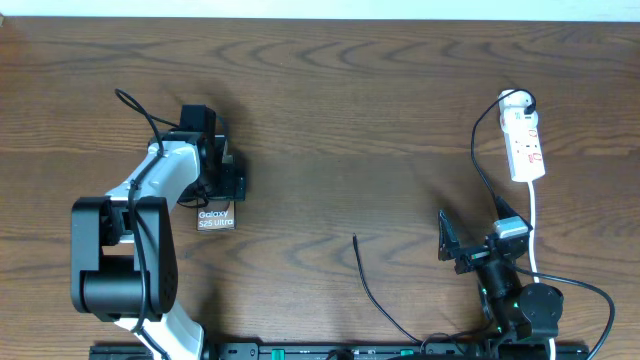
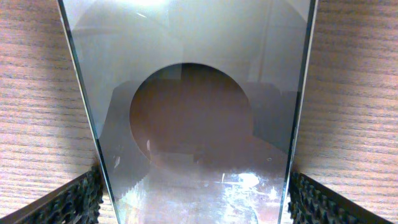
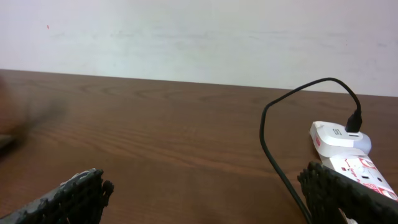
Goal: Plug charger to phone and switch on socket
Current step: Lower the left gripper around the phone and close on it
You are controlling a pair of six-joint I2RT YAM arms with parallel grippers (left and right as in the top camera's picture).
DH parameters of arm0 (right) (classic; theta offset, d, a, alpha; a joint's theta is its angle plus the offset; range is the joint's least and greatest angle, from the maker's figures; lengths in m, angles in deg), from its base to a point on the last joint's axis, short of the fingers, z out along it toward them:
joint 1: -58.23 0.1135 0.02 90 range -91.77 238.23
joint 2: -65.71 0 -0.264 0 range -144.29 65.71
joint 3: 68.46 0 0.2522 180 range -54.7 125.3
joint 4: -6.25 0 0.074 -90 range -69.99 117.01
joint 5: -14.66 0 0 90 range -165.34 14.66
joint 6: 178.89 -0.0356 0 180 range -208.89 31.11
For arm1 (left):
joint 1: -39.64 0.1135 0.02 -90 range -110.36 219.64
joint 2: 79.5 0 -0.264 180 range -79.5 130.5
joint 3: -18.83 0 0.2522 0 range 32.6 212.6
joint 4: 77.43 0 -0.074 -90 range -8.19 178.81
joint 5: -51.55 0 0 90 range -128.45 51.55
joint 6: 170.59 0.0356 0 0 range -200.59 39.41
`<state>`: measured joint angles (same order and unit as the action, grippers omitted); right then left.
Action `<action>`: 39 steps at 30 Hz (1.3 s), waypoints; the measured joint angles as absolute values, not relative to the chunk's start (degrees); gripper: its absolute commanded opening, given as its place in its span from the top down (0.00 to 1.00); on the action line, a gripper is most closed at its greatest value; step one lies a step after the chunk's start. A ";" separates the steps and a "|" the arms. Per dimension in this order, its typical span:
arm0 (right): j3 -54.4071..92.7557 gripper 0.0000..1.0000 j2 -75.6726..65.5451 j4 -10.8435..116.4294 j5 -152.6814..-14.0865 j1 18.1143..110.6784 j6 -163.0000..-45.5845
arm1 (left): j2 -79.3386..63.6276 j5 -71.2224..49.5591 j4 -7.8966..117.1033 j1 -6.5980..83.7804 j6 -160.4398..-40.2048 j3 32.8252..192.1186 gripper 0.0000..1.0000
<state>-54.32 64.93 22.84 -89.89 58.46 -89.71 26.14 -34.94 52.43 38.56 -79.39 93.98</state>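
Overhead: phone (image 1: 216, 218) reads "Galaxy S25 Ultra", lying left | 1 phone, 1 power strip (image 1: 527, 145) far right, 1 charger cable (image 1: 370, 290), loose tip mid-table | left gripper (image 2: 198, 199) jaws wide astride phone | right gripper (image 1: 478, 240) jaws wide, holding nothing

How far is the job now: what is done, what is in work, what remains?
Done: the charger seems plugged into the socket at its far end. In hand: the left gripper straddles the phone; whether it presses is unclear. Left: the plug tip lies free on the table, apart from the phone; the right gripper is open and empty. The socket's switch state is not readable.
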 measured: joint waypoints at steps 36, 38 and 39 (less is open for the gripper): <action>-54.32 0.01 64.93 22.84 -89.86 58.46 -89.71 | 25.92 -34.94 52.67 38.67 -79.20 93.67 0.22; -54.32 0.01 64.93 22.84 -89.89 58.46 -89.71 | 25.92 -34.94 52.65 38.67 -79.20 93.67 0.23; -54.32 0.01 64.93 22.84 -89.89 58.46 -89.71 | 25.92 -34.92 52.67 38.67 -79.20 93.67 0.23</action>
<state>-54.32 64.93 22.84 -89.89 58.46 -89.71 25.92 -34.92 52.67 38.67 -79.20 93.67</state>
